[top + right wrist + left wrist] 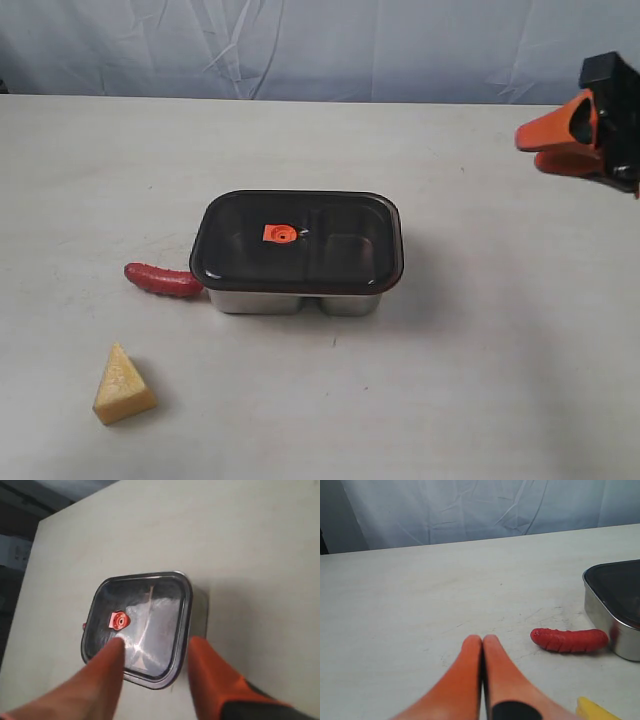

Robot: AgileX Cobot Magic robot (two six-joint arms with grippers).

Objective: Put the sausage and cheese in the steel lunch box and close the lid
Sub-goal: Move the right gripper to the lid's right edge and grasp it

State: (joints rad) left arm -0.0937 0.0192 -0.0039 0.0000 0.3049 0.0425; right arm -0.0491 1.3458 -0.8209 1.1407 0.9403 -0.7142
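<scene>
The pale counter carries the steel lunch box, which sits well apart from the right end effector, ahead of and below its released, empty fingers. The dark lid rests on top of the box. The left end effector is clenched, its fingers pressed together on nothing. The cheese lies well below it and off to its right, and the sausage lies well ahead of, below and to the right of its tips, one end at the box's wall.

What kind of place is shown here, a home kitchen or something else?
Probably a robot test bench, not a kitchen: a bare pale table, a wrinkled cloth backdrop, the orange right gripper, and what look like toy foods, a sausage and a cheese wedge.
</scene>
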